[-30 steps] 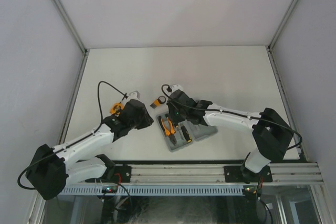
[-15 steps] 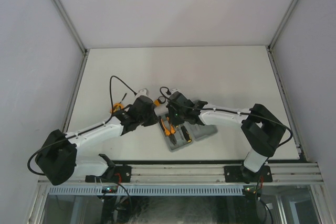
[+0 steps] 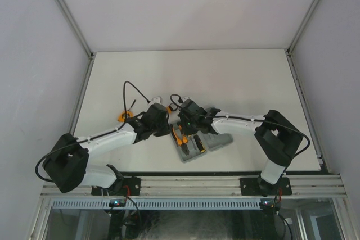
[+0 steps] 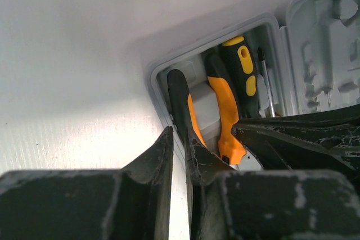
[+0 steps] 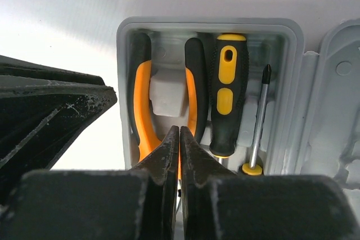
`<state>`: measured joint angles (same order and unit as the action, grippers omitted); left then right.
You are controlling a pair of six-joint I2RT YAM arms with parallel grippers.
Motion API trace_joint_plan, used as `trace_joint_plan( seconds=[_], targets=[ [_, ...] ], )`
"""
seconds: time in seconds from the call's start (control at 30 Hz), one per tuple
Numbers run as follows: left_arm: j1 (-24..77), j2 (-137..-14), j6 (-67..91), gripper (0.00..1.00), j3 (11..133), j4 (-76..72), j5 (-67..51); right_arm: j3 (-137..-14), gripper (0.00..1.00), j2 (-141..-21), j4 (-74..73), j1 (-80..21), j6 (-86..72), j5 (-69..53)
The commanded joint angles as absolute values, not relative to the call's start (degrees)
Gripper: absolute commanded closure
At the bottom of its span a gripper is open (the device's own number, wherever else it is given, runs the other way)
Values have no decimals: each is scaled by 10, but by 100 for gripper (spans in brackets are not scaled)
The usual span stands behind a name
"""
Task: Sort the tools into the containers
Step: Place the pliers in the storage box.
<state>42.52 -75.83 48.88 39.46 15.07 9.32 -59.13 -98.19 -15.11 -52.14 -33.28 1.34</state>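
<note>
Top external view showed both arms reaching in over the flat grey plastic hinged tool case [image 3: 218, 140], which lay open on the white bench [image 3: 225, 77], close to its near edge. The round orange tape measure [image 3: 123, 117] sat on the bench to the left of the case, beside the left arm.

In the case's left half, the orange-handled pliers [image 5: 140, 111] lay in their moulded slot. The thick yellow-and-black screwdriver [image 5: 226, 99] lay just right of them, and another screwdriver [image 5: 261, 111] lay further right.

The right end effector [image 5: 180, 130] was closed, its fingers pressed together over the gap between the pliers' handles and gripping nothing. The left end effector [image 4: 180, 139] hung at the case's left wall with only a thin slit between its fingers. I cannot tell whether it gripped anything.
</note>
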Motion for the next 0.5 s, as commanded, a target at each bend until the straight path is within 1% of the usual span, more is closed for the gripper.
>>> trace_joint_plan(
  seconds=[0.0,0.47],
  targets=[
    [431,-762,488,83,428,128,88,-592,100,-964,-148,-519,-335,30],
    [435,-785,489,83,428,115,81,-587,100,-955,-158,-521,-338,52]
  ],
)
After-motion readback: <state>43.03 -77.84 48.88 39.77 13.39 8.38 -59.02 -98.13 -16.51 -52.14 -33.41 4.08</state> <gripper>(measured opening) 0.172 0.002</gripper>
